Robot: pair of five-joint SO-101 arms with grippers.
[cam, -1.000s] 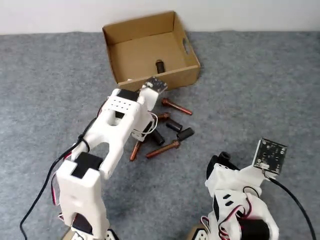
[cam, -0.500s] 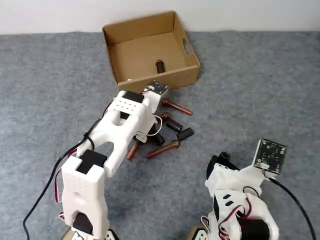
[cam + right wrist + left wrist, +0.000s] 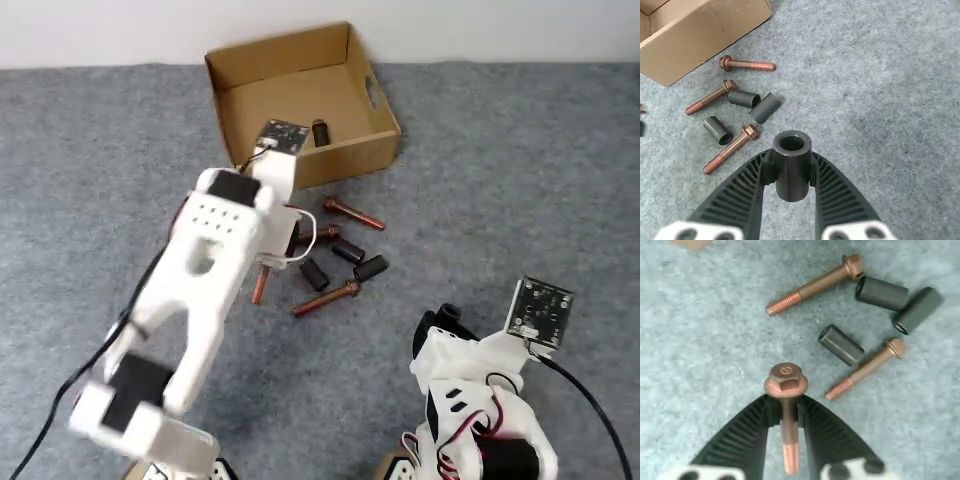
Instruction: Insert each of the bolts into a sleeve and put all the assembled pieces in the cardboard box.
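desk point(image 3: 520, 180): grey | cardboard box point(image 3: 340, 158): far side, boxed sleeve point(image 3: 320, 132) inside | L gripper point(image 3: 785, 407): nearly closed, pinches bolt point(image 3: 785, 385) by shank | R gripper point(image 3: 791, 165): nearly closed, clamps sleeve point(image 3: 792, 145) | loose bolts point(image 3: 746, 64) + loose sleeves point(image 3: 744, 98): on desk beside box

Coppery metal bolts point(image 3: 786, 395), matt dark sleeves point(image 3: 791, 165)

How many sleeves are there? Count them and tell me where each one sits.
5 sleeves. One is held in the right gripper; three lie loose on the grey carpet among the bolts; one lies in the cardboard box. More may be hidden under the left arm.
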